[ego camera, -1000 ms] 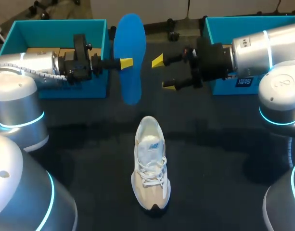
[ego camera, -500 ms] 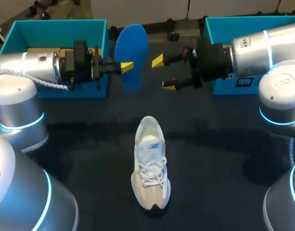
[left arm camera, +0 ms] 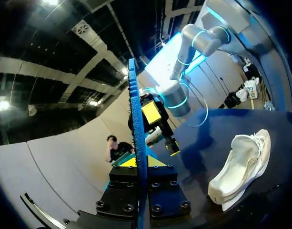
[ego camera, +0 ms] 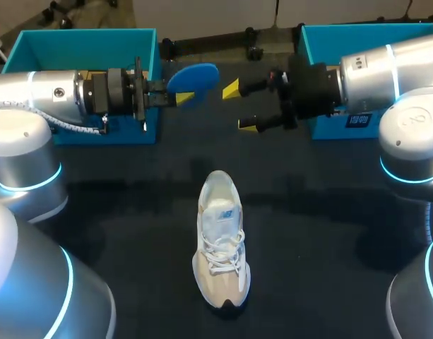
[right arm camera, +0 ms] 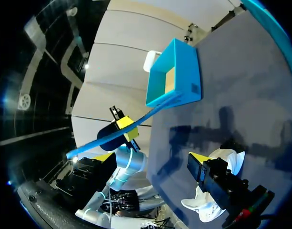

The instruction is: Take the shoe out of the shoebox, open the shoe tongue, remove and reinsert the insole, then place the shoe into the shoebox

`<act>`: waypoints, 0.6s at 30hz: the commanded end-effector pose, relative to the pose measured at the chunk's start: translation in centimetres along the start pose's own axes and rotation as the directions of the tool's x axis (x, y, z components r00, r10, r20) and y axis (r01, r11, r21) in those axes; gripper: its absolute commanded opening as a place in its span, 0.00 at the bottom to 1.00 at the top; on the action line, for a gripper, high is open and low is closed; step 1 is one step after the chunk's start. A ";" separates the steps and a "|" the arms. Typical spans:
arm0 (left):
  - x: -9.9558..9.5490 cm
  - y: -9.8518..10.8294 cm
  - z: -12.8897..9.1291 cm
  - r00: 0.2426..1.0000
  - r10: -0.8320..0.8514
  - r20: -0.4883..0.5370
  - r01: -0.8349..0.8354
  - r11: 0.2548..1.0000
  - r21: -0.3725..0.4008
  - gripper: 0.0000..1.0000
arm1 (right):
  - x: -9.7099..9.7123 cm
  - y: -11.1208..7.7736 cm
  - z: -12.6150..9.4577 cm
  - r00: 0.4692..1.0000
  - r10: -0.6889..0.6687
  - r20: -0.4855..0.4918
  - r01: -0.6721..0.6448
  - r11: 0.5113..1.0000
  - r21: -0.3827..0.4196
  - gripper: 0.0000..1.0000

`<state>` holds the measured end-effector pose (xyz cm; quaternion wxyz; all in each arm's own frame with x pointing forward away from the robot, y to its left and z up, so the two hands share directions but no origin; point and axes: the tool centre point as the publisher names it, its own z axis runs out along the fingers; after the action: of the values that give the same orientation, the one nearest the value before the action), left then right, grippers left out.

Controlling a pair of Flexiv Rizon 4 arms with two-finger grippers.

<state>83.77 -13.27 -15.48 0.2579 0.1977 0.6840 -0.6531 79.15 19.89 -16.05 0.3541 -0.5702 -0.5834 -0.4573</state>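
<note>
A blue insole hangs in the air over the far middle of the table, tilted steeply, with my left gripper shut on its edge. In the left wrist view the insole shows edge-on, rising from between the closed fingers of my left gripper. My right gripper stands wide open just to the right of the insole, not touching it. The white and beige shoe lies on the dark table, toe toward the front edge. In the right wrist view the insole is ahead of my open right gripper.
A teal shoebox stands at the back left behind my left arm. A second teal box stands at the back right behind my right arm. Dark tabletop surrounds the shoe.
My left wrist has rotated, turning the insole from nearly flat toward upright. The right arm and the shoe have not moved.
</note>
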 end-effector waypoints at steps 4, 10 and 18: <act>0.5 -0.1 0.1 1.000 0.005 0.012 -0.005 1.000 -0.001 0.00 | 0.0 0.0 0.1 1.000 0.000 0.000 0.000 1.000 -0.002 1.00; 0.5 0.5 0.0 0.992 0.128 0.013 -0.128 0.992 -0.021 0.00 | 0.0 0.0 0.1 1.000 0.000 0.000 0.000 1.000 -0.002 1.00; 0.8 0.8 -0.3 0.927 0.373 0.030 -0.372 0.928 -0.037 0.00 | 0.0 0.0 0.1 1.000 0.000 0.000 0.000 1.000 -0.002 1.00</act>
<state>83.97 -13.10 -16.14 0.3658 0.2974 0.6494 -0.5967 79.15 19.80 -16.06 0.3548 -0.5693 -0.5834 -0.4579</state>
